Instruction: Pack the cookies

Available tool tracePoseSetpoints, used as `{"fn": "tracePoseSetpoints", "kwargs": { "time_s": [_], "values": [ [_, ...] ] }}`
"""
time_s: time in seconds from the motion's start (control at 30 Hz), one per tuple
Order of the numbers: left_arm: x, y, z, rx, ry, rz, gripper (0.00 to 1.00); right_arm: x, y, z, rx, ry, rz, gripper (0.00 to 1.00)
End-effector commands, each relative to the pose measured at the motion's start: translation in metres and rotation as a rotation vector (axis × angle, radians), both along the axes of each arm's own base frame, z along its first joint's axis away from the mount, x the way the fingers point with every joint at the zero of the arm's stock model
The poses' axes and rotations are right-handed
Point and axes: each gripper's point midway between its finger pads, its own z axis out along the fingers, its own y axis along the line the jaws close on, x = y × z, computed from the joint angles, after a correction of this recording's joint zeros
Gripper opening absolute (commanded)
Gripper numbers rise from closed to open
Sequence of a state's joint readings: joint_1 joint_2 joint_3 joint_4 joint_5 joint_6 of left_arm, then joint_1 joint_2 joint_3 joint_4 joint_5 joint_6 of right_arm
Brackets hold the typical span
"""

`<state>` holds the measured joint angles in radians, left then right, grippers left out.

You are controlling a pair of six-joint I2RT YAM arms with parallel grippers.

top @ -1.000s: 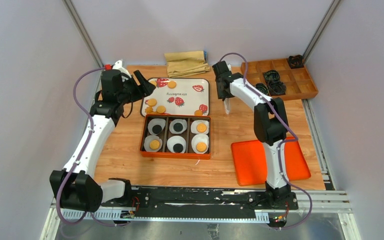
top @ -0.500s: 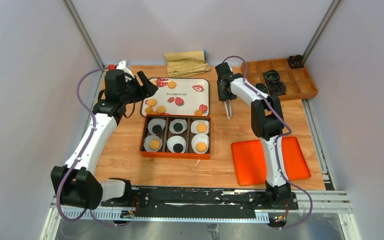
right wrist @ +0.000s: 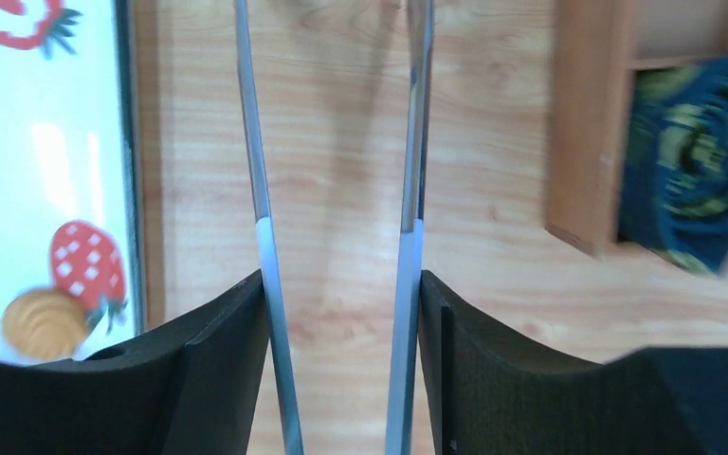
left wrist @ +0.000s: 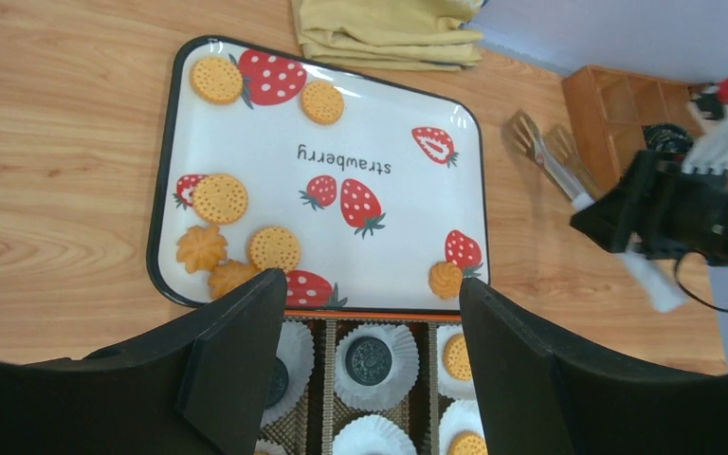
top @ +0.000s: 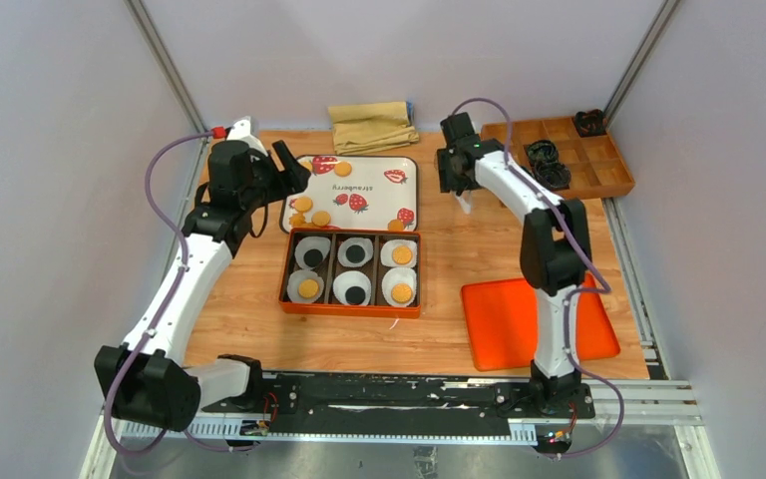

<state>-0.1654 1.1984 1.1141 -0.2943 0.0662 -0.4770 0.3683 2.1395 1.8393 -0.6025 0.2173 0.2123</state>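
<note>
Several golden cookies (top: 302, 205) lie on the white strawberry tray (top: 379, 190), mostly at its left end (left wrist: 220, 197). The orange six-compartment box (top: 284, 269) in front of it has white liners, three with black cookies (top: 356, 253) and three with golden ones (top: 402, 254). My left gripper (top: 277, 170) is open and empty, hovering over the tray's near-left edge (left wrist: 370, 284). My right gripper (top: 456, 180) is right of the tray, above the bare table, holding metal tongs (right wrist: 263, 237) whose two arms run out between my fingers (right wrist: 341, 284).
An orange lid (top: 539, 321) lies at the front right. A folded tan cloth (top: 371, 125) lies behind the tray. A brown divided tray (top: 598, 185) with rolled dark blue-green cloths stands at the back right, close to my right gripper.
My right gripper has risen a little with the tongs. My left gripper has barely moved.
</note>
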Motion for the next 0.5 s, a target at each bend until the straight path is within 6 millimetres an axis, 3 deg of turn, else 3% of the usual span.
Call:
{"fn": "tracePoseSetpoints", "kwargs": {
  "time_s": [0.0, 0.23, 0.33, 0.47],
  "values": [
    [-0.009, 0.008, 0.012, 0.050, -0.049, 0.042, 0.75, -0.023, -0.014, 0.084, 0.017, -0.159, 0.005, 0.59],
    [-0.002, -0.001, 0.021, 0.091, -0.057, 0.035, 0.75, -0.089, -0.030, 0.123, 0.019, -0.265, 0.039, 0.63],
    [0.003, -0.008, 0.016, 0.097, -0.045, 0.021, 0.76, -0.108, -0.042, 0.127, 0.004, -0.281, 0.038, 0.64],
    [0.008, -0.016, 0.005, 0.103, -0.024, 0.005, 0.76, -0.131, -0.051, 0.116, -0.006, -0.259, 0.044, 0.68]
  ]
}}
